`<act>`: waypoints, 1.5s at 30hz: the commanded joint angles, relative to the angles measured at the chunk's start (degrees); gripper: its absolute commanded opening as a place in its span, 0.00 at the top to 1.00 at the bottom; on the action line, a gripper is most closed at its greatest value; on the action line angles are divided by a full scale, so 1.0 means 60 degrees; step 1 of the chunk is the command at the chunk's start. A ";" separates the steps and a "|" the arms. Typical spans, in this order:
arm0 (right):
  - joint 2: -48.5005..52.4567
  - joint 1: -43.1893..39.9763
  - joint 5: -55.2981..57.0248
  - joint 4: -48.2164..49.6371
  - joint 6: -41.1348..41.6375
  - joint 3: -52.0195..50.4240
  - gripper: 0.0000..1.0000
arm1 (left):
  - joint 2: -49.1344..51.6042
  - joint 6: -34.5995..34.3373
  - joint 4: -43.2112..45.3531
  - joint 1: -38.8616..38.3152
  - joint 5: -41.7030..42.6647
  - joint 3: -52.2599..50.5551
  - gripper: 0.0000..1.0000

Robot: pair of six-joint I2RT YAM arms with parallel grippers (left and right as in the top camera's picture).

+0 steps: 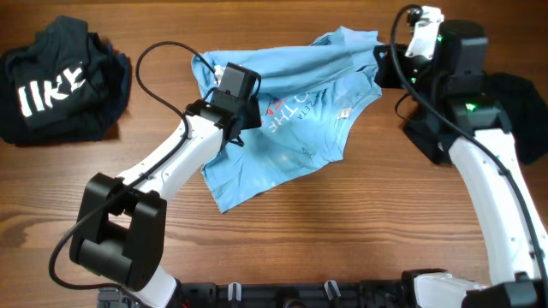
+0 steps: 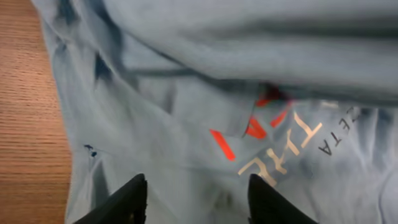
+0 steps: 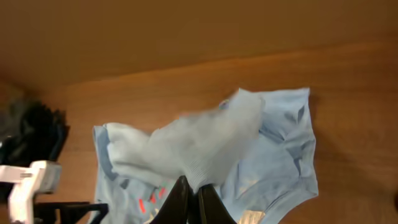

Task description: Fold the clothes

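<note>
A wooden worktop (image 1: 342,248) seen from above, with two white robot arms reaching in from the near edge. A light blue T-shirt (image 1: 300,137) lies crumpled in the middle of the worktop, nearer the far edge. Its long axis runs on a diagonal, from a loose hem toward the near left up to a gathered corner at the far right. Pale and reddish lettering (image 1: 287,111) shows on its upper face.

The right arm (image 1: 492,162) reaches to that far right corner. The right jaws are pressed together, pinching a fold of blue cloth, which bunches up from the worktop in the wrist view.

The left arm (image 1: 171,158) stretches across to the shirt's far left part. The left jaws are spread, with cloth lying below them and nothing gripped between them. Whether they touch the cloth cannot be told. The shirt's left edge and bare wood lie just to their left.

The left arm is nearer that free side, but the next move likely takes the left jaws right, away from it.

A dark T-shirt (image 1: 60,85) with white letters sits heaped at the far left corner. More dark cloth (image 1: 522,111) lies by the right edge.
</note>
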 commanded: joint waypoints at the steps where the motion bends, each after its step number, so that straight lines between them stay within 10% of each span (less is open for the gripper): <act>1: -0.0011 0.0131 -0.0117 -0.0036 0.0095 0.0007 0.96 | -0.0255 0.0102 0.0033 -0.0251 0.0641 0.0073 0.49; 16: -0.0004 0.0131 -0.0514 -0.0040 0.0146 0.0007 0.96 | -0.0080 0.3133 0.2197 -0.1960 -0.0659 0.0069 0.32; 45: -0.0004 0.0127 -0.0506 0.0004 0.0124 0.0007 0.96 | 0.1829 0.1749 0.6397 -0.3574 -0.5020 0.0069 0.18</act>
